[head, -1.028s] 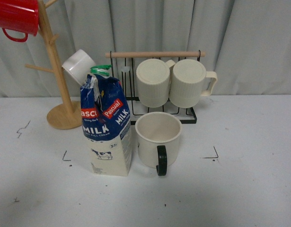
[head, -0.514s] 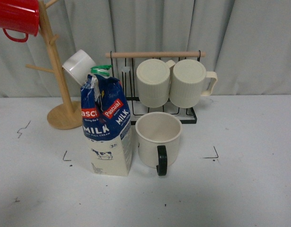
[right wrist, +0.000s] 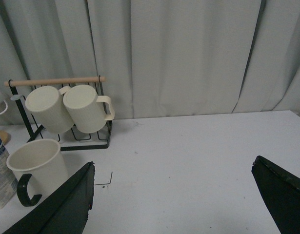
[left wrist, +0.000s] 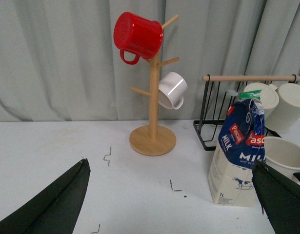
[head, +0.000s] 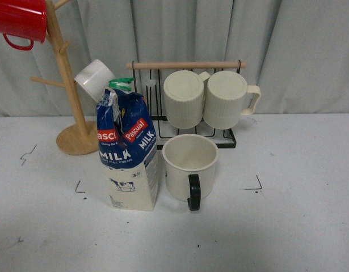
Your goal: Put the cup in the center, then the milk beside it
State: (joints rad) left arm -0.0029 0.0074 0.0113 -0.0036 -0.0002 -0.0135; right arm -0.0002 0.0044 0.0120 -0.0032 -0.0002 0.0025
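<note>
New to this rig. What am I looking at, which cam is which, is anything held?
A two-arm robot at a white table. The front view comes from its body; neither arm shows there. The other two come from wrist cameras, and the dark wedges at the bottom corners are fingers: left gripper, right gripper. Both are open and hold nothing. The milk stands beside the cup. Behind are a rack with two mugs and a mug tree with a red and a white cup.
</note>
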